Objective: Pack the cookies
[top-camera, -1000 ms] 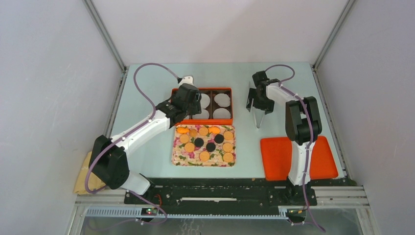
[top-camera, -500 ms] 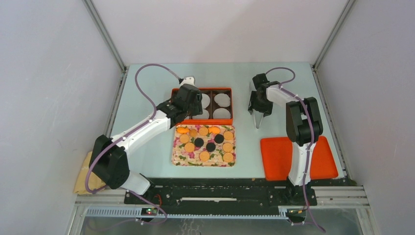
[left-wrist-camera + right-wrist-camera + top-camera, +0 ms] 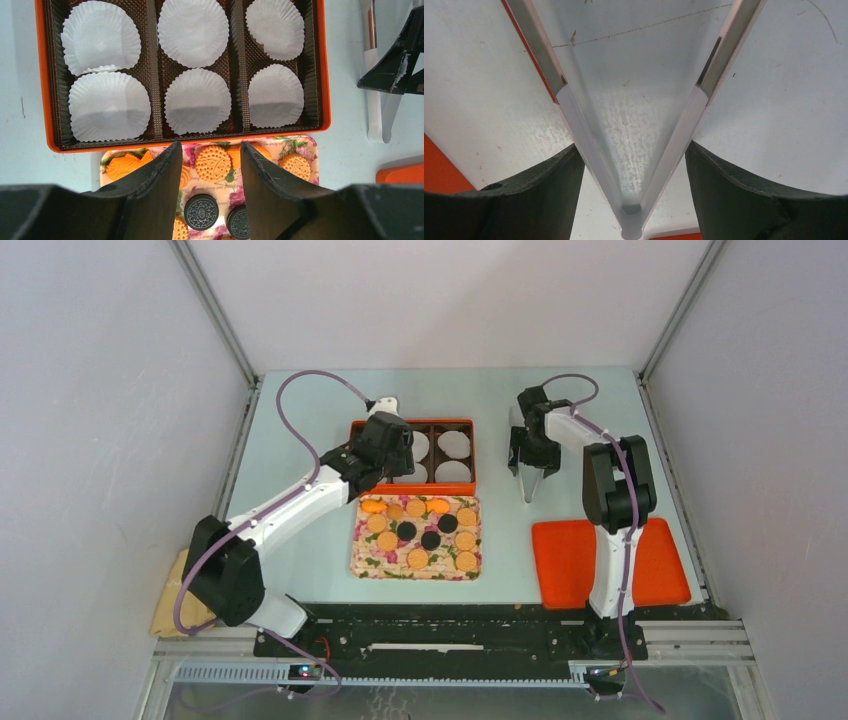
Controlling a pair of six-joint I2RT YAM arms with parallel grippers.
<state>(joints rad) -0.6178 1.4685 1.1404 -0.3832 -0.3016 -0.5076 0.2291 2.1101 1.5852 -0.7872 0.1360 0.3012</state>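
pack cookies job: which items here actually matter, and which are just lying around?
Job:
- cookies on the floral tray
- orange box with paper cups
- tongs, gripped by the right gripper
- left gripper, open over the box's near edge

Lying about:
- beige cloth, near left
- flat orange panel, near right, possibly the box lid

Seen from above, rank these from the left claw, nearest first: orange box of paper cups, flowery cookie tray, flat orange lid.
1. Orange box of paper cups: under the left gripper.
2. Flowery cookie tray: just nearer the bases.
3. Flat orange lid: far right.
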